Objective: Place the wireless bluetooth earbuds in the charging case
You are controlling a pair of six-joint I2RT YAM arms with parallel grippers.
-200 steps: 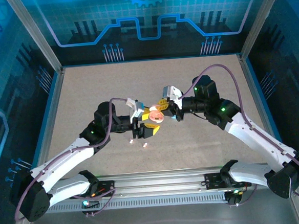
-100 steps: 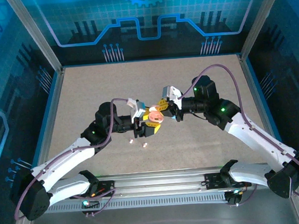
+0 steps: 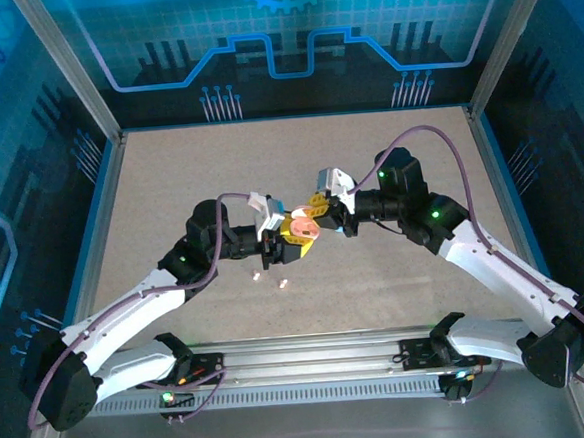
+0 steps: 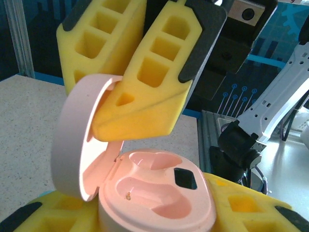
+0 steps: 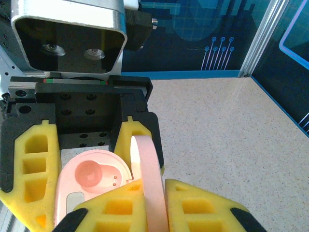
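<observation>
A pink charging case (image 4: 159,193) stands open above the table, both earbud wells bare. My left gripper (image 4: 154,220) is shut on the case base (image 3: 299,233), its yellow foam fingers (image 4: 256,212) on either side. The raised lid (image 4: 72,145) is held from above by my right gripper (image 5: 153,193), shut on the lid (image 5: 147,169), which appears edge-on in the right wrist view. In the top view the left gripper (image 3: 285,237) and the right gripper (image 3: 317,213) meet mid-table. Two tiny pale earbuds (image 3: 257,275) (image 3: 282,282) lie on the table just in front of the left gripper.
The speckled table (image 3: 396,272) is walled by blue panels and aluminium posts (image 3: 60,55). The metal rail (image 3: 312,363) with the arm bases runs along the near edge. Both arms reach inward, their cables (image 3: 437,139) looping above.
My left gripper with the case base has stayed in place, close to the right gripper. The two earbuds on the table have not moved.
</observation>
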